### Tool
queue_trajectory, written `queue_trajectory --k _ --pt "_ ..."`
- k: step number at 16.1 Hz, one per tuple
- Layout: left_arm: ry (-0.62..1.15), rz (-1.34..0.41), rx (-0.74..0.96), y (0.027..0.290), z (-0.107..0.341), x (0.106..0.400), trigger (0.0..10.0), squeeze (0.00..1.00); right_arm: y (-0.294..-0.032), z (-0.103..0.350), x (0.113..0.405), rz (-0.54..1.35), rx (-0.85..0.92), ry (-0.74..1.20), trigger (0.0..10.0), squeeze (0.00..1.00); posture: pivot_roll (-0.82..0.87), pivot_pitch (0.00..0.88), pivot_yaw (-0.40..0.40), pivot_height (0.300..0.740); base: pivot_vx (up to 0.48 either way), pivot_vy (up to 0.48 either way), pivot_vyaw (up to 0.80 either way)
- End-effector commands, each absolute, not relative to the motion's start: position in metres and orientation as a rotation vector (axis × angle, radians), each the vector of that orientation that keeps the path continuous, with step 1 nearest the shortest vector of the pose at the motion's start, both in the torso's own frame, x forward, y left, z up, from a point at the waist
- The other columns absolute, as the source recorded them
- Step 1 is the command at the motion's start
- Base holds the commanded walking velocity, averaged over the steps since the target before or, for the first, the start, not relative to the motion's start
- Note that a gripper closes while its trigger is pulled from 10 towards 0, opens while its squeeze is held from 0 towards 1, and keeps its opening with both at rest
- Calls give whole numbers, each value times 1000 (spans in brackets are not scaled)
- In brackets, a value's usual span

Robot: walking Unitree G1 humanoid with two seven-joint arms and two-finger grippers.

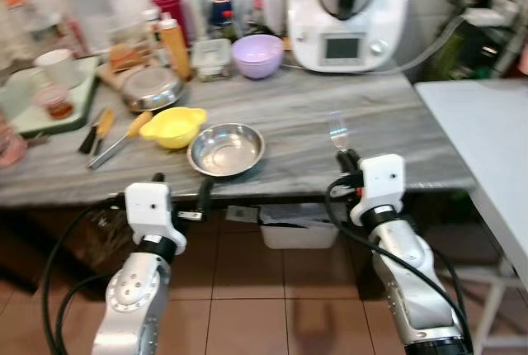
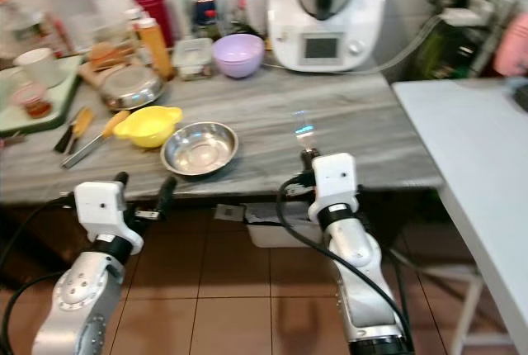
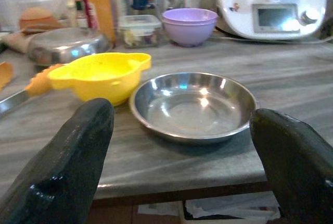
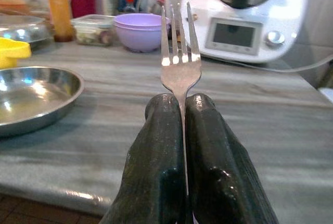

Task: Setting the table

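Right hand (image 4: 179, 125) clenched on a fork (image 4: 179, 52), tines up and pointing away, held over the front edge of the grey marble table (image 1: 330, 115), right of the steel plate (image 1: 226, 149). Left hand (image 3: 182, 146) released, fingers (image 3: 78, 146) spread wide, hovering just off the table's front edge, facing the steel plate. Yellow bowl (image 1: 172, 125) touching the plate's left rim. Purple bowl (image 1: 257, 54) further back, beside a white kitchen machine (image 1: 351, 16). Knives (image 1: 103, 132) left of the yellow bowl. White table (image 1: 487, 140) off to the right.
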State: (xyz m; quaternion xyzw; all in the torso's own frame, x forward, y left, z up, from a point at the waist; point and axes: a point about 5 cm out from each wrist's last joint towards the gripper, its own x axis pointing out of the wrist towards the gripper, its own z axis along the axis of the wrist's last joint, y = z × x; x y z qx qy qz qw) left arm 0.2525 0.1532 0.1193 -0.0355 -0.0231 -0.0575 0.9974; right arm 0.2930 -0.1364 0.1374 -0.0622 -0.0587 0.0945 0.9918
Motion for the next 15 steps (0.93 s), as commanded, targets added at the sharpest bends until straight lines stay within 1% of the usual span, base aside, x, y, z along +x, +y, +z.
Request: queue_trajectory --k 1,6,15 --pt "-42 -125 -67 152 120 253 10000 0 -142 140 293 172 -126 -120 10000 0 -110 66 105 740 0 416 -688" --pt "-38 -126 -63 151 119 253 10000 0 -141 140 293 170 -126 -121 10000 0 -110 66 105 740 0 439 -592" --pt "-61 -114 -53 152 123 252 10000 0 -140 139 292 173 -125 -124 10000 0 -104 70 107 740 0 0 0"
